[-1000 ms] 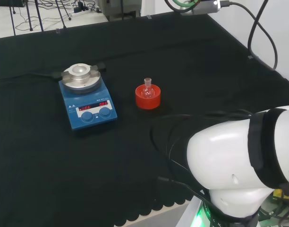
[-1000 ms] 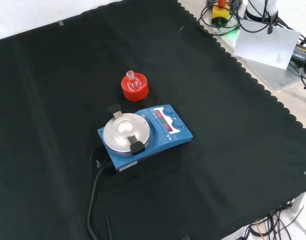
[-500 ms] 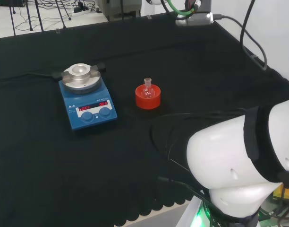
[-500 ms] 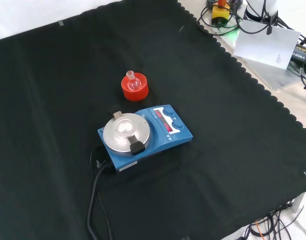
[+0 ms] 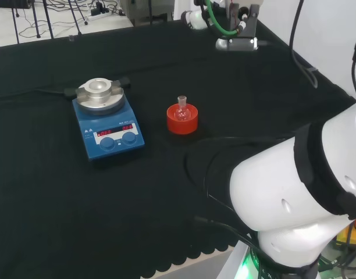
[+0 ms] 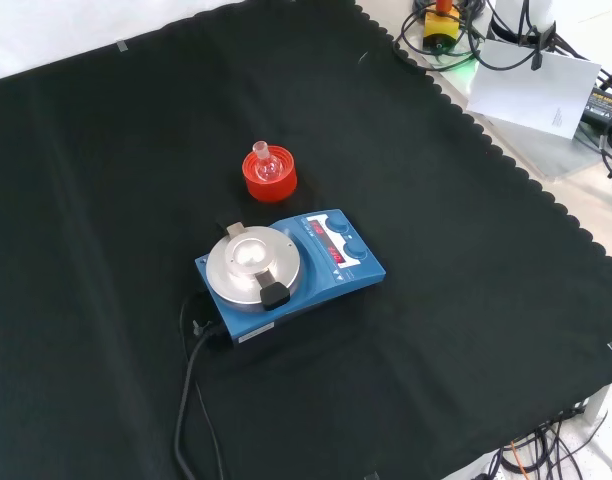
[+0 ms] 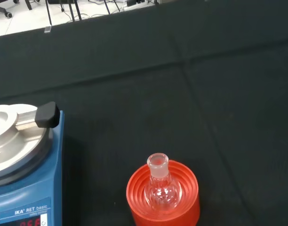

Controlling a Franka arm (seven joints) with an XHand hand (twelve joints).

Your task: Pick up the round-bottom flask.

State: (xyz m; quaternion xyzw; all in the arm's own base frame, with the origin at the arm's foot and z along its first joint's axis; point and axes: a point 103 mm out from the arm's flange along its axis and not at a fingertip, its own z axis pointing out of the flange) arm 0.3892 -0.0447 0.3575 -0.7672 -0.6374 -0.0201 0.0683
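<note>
I can't tell how the hand is set. From the wrist camera I see the small clear round-bottom flask [image 7: 160, 184] upright in its red ribbed stand [image 7: 163, 197], neck up, untouched. The blue hotplate stirrer [image 5: 107, 121] stands beside it, apart. Bare black cloth [image 6: 466, 240] lies open all around the stand. The front camera shows the stirrer's cable [image 6: 191, 400] trailing off.

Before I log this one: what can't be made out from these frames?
- Whether the round-bottom flask holds any liquid: clear glass, too small in the head and front views, unclear in the wrist view.
- How deep its bulb sits in the red ribbed stand: the stand's rim hides it.
- The hotplate's front panel: cut off by the frame edge in the wrist view.
- Where the hotplate's cable ends: it leaves the front view's bottom edge.
</note>
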